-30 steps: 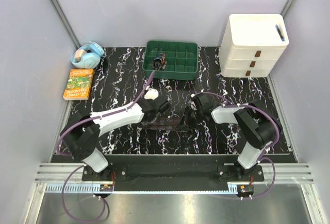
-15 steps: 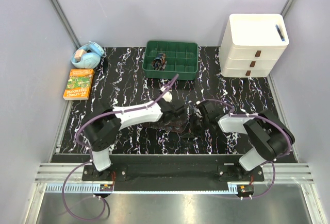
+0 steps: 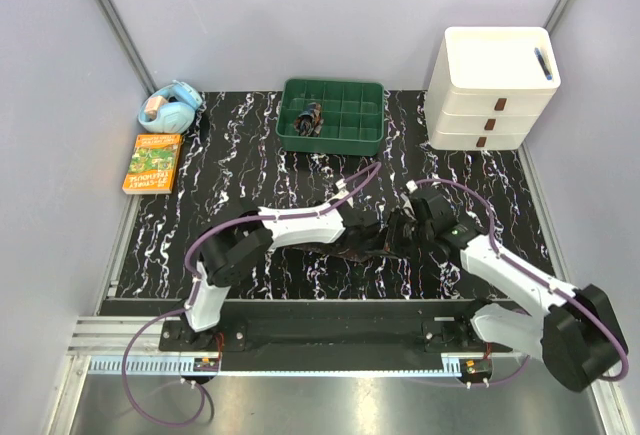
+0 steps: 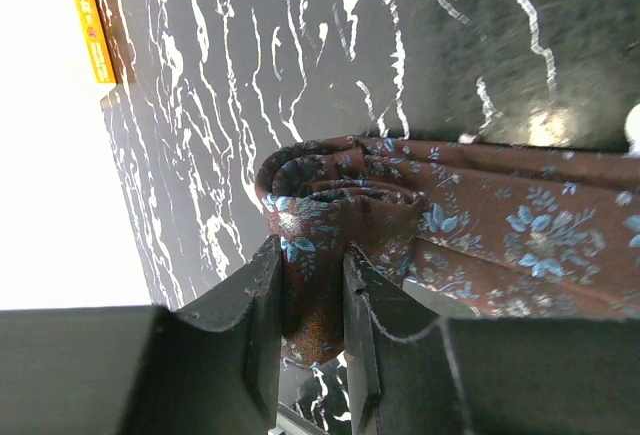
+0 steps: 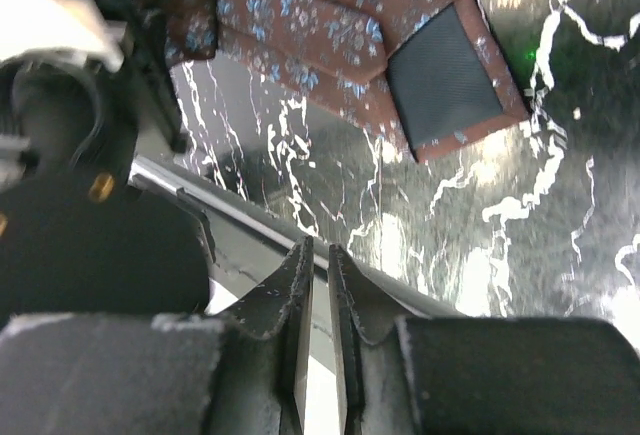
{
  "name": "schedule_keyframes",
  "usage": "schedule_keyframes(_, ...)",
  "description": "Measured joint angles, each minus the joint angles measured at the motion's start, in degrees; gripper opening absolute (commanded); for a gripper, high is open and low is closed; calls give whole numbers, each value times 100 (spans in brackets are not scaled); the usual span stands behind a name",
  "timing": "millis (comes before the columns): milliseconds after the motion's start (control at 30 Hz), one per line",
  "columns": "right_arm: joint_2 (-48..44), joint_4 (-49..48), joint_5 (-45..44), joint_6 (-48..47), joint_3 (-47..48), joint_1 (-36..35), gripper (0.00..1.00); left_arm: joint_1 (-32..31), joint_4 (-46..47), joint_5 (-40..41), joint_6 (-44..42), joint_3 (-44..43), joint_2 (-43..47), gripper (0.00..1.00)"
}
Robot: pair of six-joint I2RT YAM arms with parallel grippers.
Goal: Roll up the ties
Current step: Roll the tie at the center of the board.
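Observation:
A dark brown tie with a blue flower pattern (image 3: 345, 248) lies on the black marbled mat between my two arms. In the left wrist view one end of it is wound into a small roll (image 4: 335, 190), and my left gripper (image 4: 310, 295) is shut on that roll; it also shows from above (image 3: 368, 233). The tie's wide end lies flat with its dark lining up (image 5: 440, 75). My right gripper (image 5: 318, 285) is shut and empty, above the mat near its front edge, beside the tie (image 3: 400, 238). Another rolled tie (image 3: 310, 118) sits in the green tray.
The green compartment tray (image 3: 370, 140) stands at the back middle. A white drawer unit (image 3: 495, 85) stands at the back right. A yellow book (image 3: 153, 162) and blue headphones lie at the back left. The mat's metal front rail (image 5: 240, 215) is just below my right gripper.
My left gripper has moved right along the tie, holding the rolled end. My right arm has stretched out, its gripper shifting a little right and up.

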State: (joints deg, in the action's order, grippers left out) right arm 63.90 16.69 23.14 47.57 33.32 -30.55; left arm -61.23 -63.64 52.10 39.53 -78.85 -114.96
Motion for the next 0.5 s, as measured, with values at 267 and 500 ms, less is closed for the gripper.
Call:
schedule_keyframes(267, -581, 669, -120, 4, 0, 13, 19, -44, -168, -4, 24, -479, -374, 22)
schedule_keyframes(500, -892, 999, -151, 20, 87, 13, 18, -105, -240, -50, 85, -754, -675, 26)
